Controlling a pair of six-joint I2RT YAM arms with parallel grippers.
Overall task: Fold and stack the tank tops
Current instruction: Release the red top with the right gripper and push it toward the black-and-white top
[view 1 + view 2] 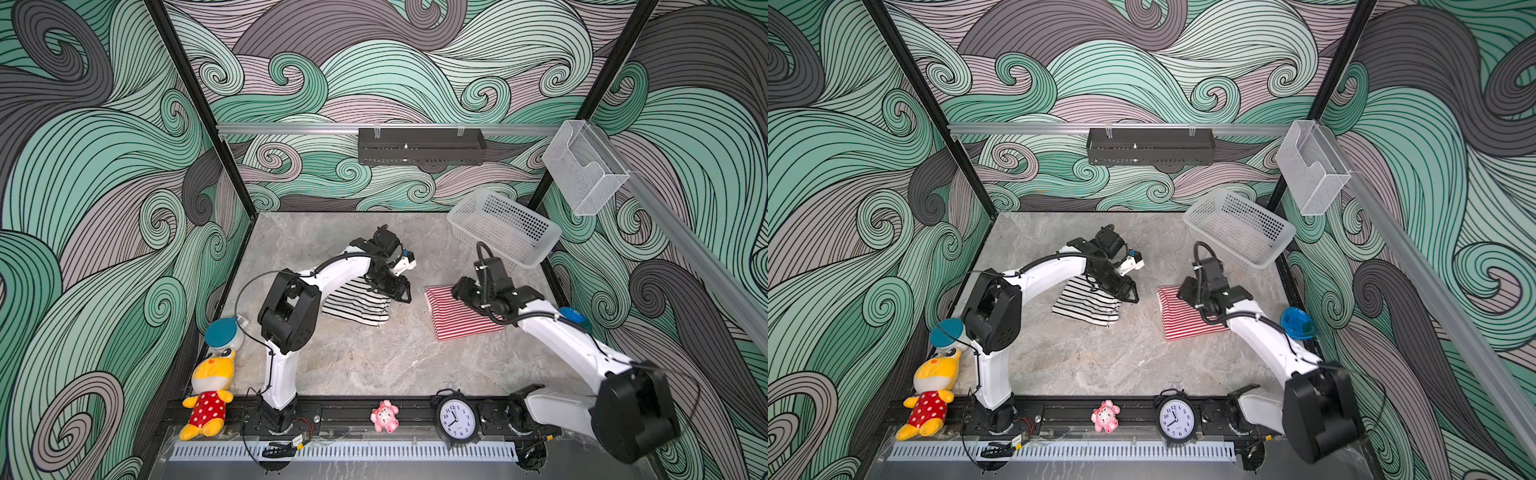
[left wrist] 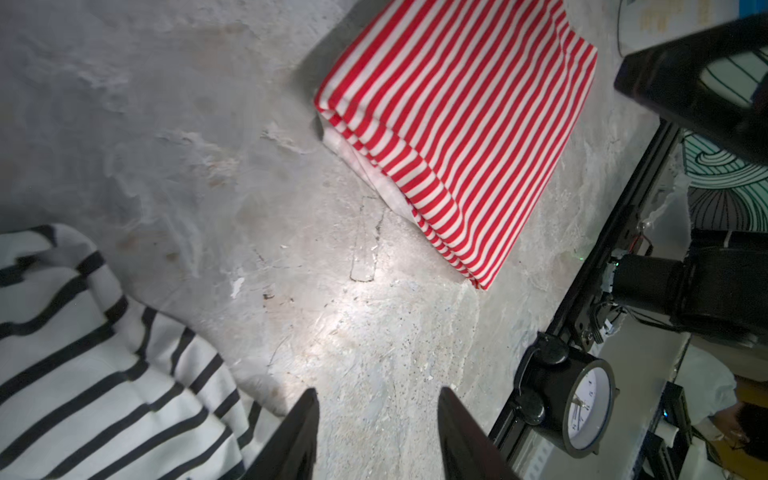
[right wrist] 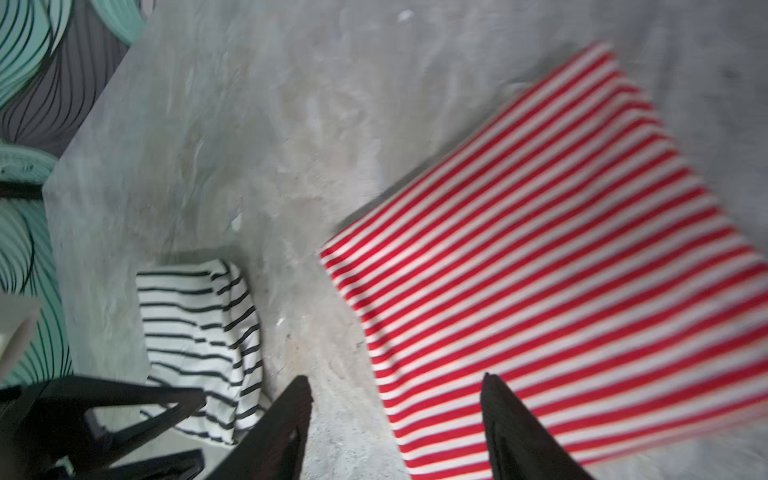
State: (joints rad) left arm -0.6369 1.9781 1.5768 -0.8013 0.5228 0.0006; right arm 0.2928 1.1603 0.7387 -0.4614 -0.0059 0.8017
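Stacking pending: black-and-white tank top (image 1: 353, 305) lies folded on the table (image 1: 374, 361), red-and-white tank top (image 1: 457, 322) folded apart to its right. Just beside the former's right edge the left gripper (image 1: 400, 292) stands parted, empty; the right gripper (image 3: 395, 382), likewise parted and empty, hovers over the latter's left edge.

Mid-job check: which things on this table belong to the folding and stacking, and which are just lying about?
Job: black-and-white striped tank top; red-and-white striped tank top. They lie apart, not yet stacked.
Lying about: yellow plush toy; pink toy; alarm clock; white mesh basket; blue dish.
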